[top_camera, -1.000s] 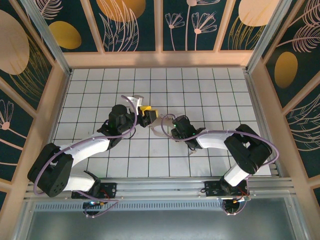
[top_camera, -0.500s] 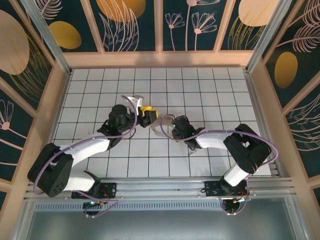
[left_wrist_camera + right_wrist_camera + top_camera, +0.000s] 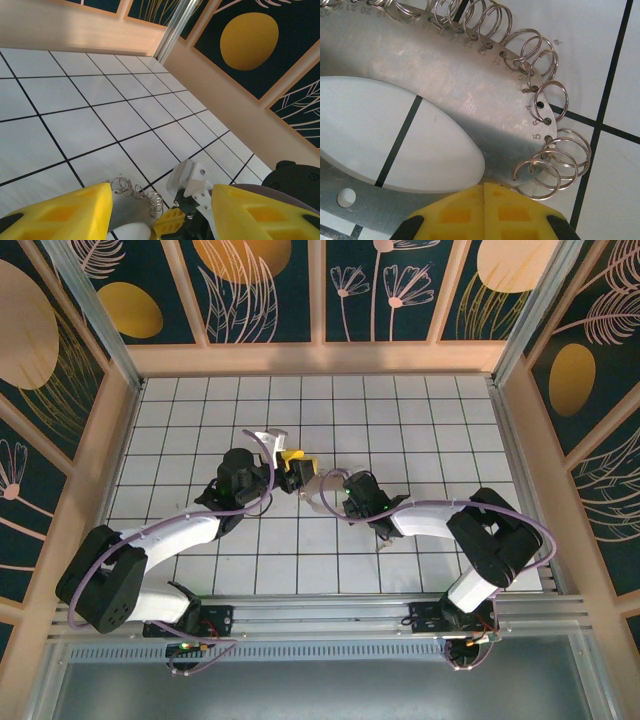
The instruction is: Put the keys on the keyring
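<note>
Several stamped numbers (image 3: pixel 536 136) — "5" — along keyring (image 3: pixel 435 70)

Silvery-grey keyring (image 3: pixel 445 70), yellow right end effector (image 3: pixel 484 207), white table (image 3: pixel 420 410) with black grid, teal-and-gold walls (image 3: pixel 270 300)

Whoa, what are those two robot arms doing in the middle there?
They meet over the keyring, a flat metal loop hung with little wire rings, lying on the tiled table. The right gripper is closed, its tips at the loop's edge. The left gripper hangs open just across from it.
</note>
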`<move>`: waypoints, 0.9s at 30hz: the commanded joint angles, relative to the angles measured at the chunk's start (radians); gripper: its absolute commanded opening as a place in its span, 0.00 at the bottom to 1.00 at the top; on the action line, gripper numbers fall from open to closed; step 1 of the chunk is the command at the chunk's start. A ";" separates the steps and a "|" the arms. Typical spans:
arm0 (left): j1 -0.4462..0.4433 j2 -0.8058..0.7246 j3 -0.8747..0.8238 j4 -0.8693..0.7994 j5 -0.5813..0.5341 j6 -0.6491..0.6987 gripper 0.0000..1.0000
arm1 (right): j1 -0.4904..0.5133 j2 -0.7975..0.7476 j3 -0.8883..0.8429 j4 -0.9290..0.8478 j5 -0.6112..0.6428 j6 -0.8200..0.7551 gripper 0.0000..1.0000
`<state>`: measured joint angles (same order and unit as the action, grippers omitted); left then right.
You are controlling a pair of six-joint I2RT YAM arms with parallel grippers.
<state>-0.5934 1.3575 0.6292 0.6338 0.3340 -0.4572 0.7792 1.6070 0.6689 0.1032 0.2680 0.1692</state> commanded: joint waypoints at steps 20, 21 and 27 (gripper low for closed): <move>0.007 0.006 0.023 0.036 0.023 -0.009 0.55 | -0.192 -0.170 -0.083 0.092 -0.452 0.123 0.00; 0.007 0.005 0.023 0.036 0.023 -0.011 0.55 | -0.193 -0.169 -0.088 0.097 -0.452 0.125 0.00; 0.007 0.002 0.021 0.035 0.024 -0.012 0.56 | -0.194 -0.185 -0.118 0.106 -0.431 0.142 0.23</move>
<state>-0.5934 1.3579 0.6304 0.6361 0.3374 -0.4572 0.5896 1.4464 0.5724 0.1810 -0.1463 0.2878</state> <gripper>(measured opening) 0.555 0.205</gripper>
